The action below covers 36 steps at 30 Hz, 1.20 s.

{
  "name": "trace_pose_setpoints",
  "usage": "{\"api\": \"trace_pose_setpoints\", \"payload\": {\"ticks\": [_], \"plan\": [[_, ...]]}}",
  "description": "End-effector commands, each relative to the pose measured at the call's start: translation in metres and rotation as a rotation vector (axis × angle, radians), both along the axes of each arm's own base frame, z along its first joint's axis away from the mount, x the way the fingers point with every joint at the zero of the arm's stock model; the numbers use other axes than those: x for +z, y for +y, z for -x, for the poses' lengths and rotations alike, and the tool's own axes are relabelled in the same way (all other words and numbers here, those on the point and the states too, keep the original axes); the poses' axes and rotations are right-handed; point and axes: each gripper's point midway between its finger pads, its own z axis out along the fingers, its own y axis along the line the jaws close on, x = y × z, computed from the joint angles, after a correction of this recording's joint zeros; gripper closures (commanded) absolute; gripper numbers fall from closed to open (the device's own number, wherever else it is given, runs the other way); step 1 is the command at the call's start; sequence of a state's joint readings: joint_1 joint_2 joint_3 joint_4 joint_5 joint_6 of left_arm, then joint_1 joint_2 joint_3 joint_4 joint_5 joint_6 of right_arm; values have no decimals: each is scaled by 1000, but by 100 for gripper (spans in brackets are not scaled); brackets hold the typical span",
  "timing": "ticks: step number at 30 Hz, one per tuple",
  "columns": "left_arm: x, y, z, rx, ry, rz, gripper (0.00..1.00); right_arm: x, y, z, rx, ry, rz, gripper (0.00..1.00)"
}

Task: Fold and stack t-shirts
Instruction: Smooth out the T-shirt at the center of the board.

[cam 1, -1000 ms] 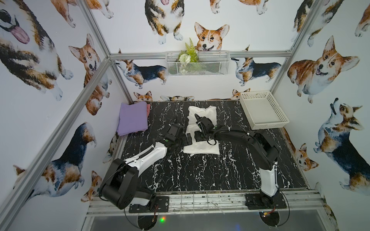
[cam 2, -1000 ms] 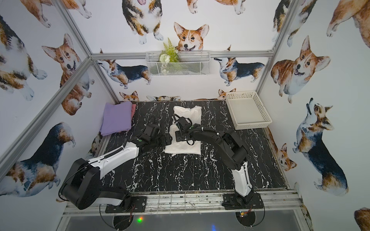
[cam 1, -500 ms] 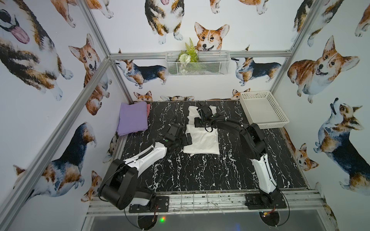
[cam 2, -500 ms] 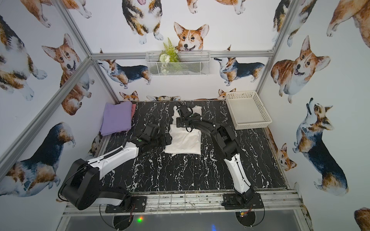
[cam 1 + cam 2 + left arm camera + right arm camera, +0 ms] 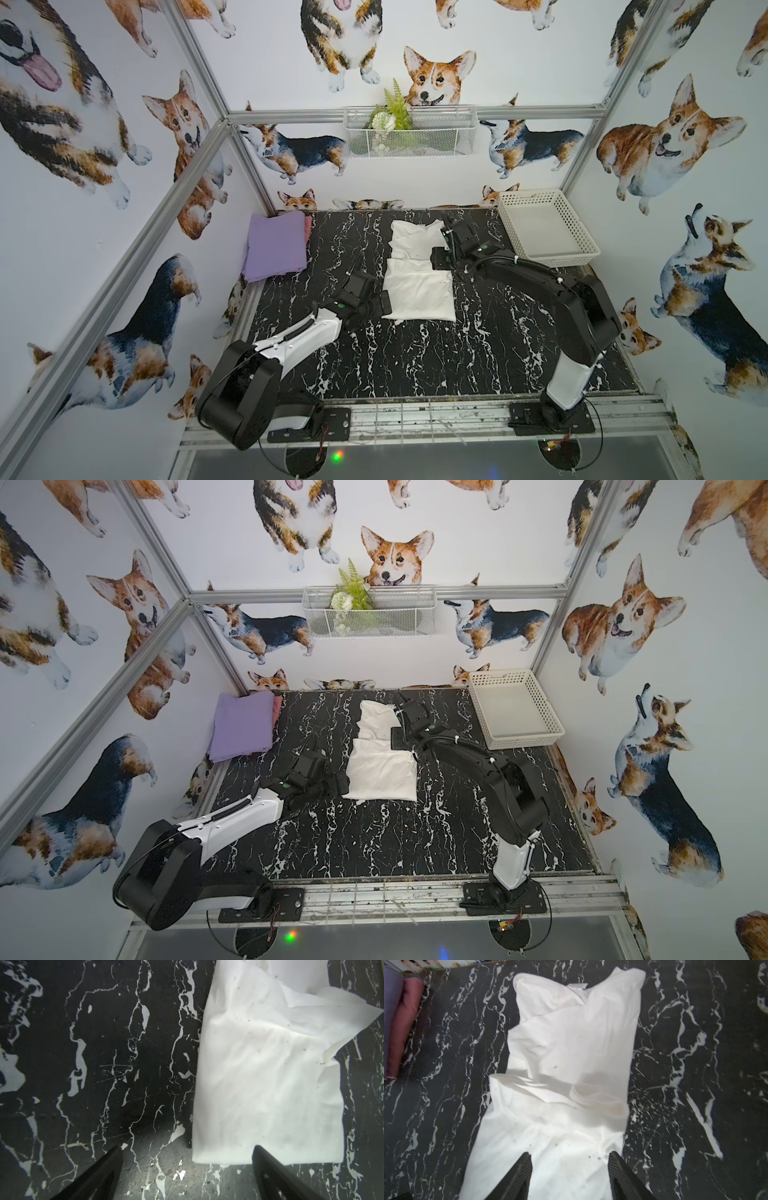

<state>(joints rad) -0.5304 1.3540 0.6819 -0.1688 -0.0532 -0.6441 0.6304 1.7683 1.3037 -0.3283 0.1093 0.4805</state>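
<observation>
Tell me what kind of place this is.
Probably a robot lab's enclosed test cell: a left arm and right arm mounted at a marble-patterned table's edge, an aluminium frame holding corgi-print walls, and a white t-shirt laid out near a folded lavender t-shirt.

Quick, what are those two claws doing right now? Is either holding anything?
Left gripper: open, holding nothing, at the edge of the white t-shirt.
Right gripper: open, over the white t-shirt, not gripping it.
</observation>
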Motion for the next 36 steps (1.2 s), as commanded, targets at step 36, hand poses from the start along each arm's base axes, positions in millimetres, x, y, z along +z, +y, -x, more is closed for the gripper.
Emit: {"api": "trace_pose_setpoints", "payload": {"ticks": [36], "plan": [[-12, -18, -2, -32, 14, 74, 5, -30, -45, 38, -136, 93, -17, 38]]}}
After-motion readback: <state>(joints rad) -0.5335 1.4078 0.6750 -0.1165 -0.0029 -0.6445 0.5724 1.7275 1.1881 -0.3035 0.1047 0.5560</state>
